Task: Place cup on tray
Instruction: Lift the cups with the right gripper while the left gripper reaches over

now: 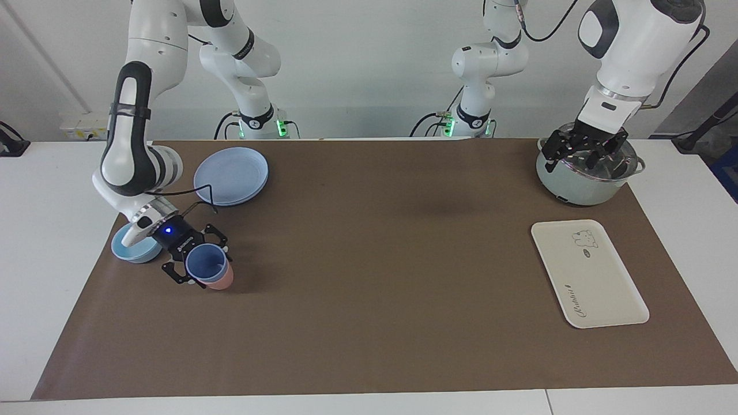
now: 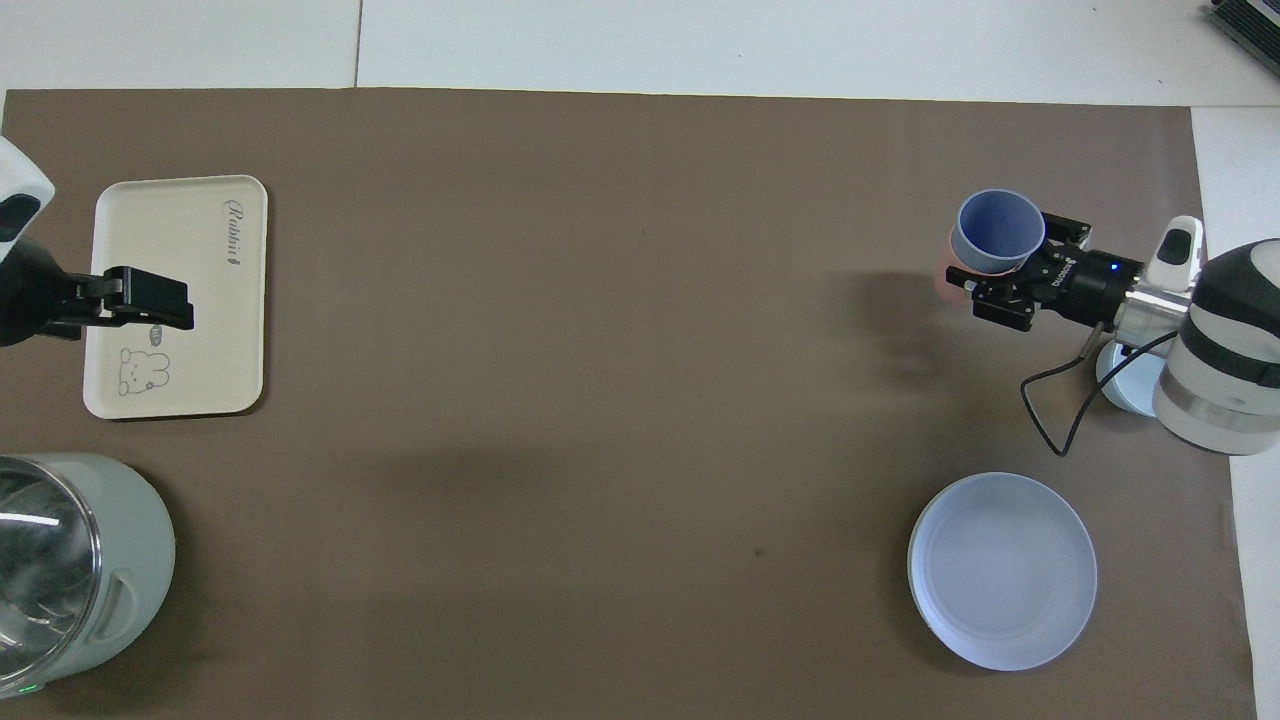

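The blue cup (image 1: 207,264) (image 2: 998,228) is held tilted in a pink tumbler (image 1: 222,279) at the right arm's end of the brown mat. My right gripper (image 1: 200,262) (image 2: 1006,256) comes in low from beside it and is shut on the cup, one finger on each side. From overhead the cup hides most of the tumbler. The cream tray (image 1: 594,282) (image 2: 180,260) lies flat at the left arm's end with nothing on it. My left gripper (image 1: 585,151) (image 2: 130,302) waits open in the air over the tray.
A light-blue bowl (image 1: 134,246) (image 2: 1125,375) lies beside the cup, under the right wrist. A round blue plate (image 1: 232,175) (image 2: 1002,570) lies nearer to the robots. A pale green pot (image 1: 582,184) (image 2: 60,570) stands nearer to the robots than the tray.
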You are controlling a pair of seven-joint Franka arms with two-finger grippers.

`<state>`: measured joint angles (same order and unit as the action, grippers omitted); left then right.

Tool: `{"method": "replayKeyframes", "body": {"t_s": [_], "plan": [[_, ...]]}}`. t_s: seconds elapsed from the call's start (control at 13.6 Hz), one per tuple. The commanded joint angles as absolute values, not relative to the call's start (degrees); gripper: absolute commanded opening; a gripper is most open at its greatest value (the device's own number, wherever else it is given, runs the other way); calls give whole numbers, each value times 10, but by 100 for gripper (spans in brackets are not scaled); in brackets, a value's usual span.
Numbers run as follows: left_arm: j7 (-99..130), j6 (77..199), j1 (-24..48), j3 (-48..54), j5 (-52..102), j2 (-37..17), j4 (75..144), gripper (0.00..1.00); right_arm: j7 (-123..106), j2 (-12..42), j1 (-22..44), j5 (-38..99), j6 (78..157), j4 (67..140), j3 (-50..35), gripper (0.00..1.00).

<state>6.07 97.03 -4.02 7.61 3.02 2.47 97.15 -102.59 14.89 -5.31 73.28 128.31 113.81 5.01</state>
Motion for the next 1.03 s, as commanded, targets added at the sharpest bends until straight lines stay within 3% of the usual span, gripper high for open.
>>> {"method": "replayKeyframes", "body": {"t_s": [0.0,0.22,0.51,0.95], "plan": [[86,987,-31,75,89,44,996,100,-895,82,-31,634,1286,1139,48,0],[103,1004,-28,74,154,42,1001,100,-746,53,29,535,1289,1115,48,0],[156,1084,17,75,252,38,1026,100,-501,48,139,281,1285,1040,47,0],[242,1245,112,75,386,-14,1029,99,-346,47,297,101,1282,1034,47,0]]}}
